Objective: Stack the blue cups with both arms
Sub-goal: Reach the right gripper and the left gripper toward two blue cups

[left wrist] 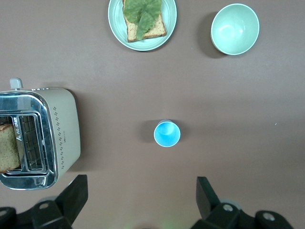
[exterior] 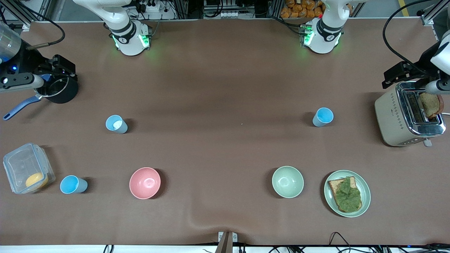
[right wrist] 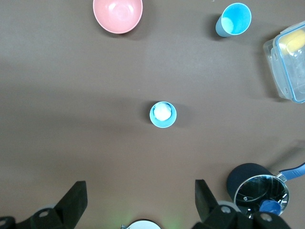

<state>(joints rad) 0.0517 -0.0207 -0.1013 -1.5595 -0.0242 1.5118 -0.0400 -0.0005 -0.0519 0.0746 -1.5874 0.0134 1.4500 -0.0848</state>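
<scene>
Three blue cups stand upright on the brown table. One with a whitish inside (exterior: pixel 116 124) (right wrist: pixel 163 114) is toward the right arm's end. One with a sky-blue inside (exterior: pixel 322 117) (left wrist: pixel 167 133) is toward the left arm's end. A third (exterior: pixel 72 184) (right wrist: pixel 234 19) stands nearer the front camera, beside a plastic box. My left gripper (exterior: pixel 400 74) (left wrist: pixel 141 180) hangs high over the table by the toaster, open and holding nothing. My right gripper (exterior: pixel 61 66) (right wrist: pixel 140 183) hangs high by the black pot, open and holding nothing.
A pink bowl (exterior: pixel 145 182), a pale green bowl (exterior: pixel 287 181) and a plate with toast and lettuce (exterior: pixel 347 193) stand nearer the front camera. A toaster with bread (exterior: pixel 407 116) is at the left arm's end. A black pot (exterior: pixel 58 90) and a clear box (exterior: pixel 28 172) are at the right arm's end.
</scene>
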